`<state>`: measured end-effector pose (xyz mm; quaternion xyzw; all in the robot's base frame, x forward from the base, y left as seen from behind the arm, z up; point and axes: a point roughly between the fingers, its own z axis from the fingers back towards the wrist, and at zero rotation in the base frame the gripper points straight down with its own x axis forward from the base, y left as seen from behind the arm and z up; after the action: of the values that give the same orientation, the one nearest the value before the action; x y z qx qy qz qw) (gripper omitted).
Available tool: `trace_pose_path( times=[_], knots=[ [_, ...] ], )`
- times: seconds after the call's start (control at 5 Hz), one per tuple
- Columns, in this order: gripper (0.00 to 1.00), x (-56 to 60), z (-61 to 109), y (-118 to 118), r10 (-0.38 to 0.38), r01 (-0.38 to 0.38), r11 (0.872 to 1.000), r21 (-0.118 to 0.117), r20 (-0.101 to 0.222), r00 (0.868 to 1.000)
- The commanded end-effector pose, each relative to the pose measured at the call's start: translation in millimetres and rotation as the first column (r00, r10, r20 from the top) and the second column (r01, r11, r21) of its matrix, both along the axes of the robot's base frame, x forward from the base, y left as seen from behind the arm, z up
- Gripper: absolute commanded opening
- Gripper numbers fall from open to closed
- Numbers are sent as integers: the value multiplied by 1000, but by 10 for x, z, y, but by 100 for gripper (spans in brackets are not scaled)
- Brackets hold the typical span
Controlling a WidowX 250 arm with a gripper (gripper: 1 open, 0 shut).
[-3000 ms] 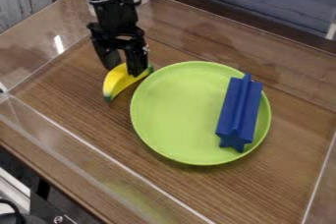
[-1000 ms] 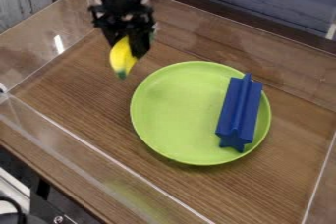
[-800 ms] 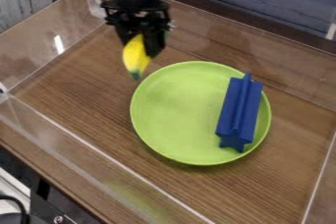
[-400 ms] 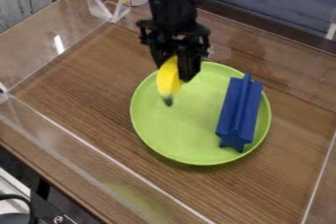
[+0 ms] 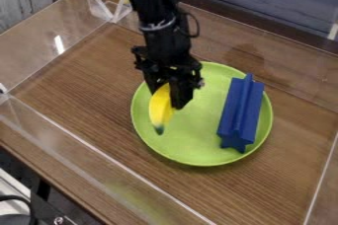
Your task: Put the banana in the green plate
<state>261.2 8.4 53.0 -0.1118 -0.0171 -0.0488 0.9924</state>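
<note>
Wood-grain desk (image 5: 79, 101) inside clear walls: black claw (image 5: 173, 79) pinches the small yellow toy banana (image 5: 160, 111) above the lime-green plastic plate (image 5: 199, 142); released tilted, it could roll against the plate's blue ridged block (image 5: 240, 111).

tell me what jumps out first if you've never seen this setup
The big green plate in the middle of the wooden table grabs the eye. Over its left half a black gripper hangs pointing down, shut on a yellow banana whose lower tip is at or just above the plate. A blue ridged block lies on the plate's right side.
</note>
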Motion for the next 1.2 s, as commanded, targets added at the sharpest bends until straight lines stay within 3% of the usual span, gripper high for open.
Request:
trace_pose_path(
  times=[0.0,1.0],
  knots=[
    [0,62,60,57,20,-21,1000,15,41,999],
    [0,251,-20,161,81,-83,996,39,56,995]
  ],
)
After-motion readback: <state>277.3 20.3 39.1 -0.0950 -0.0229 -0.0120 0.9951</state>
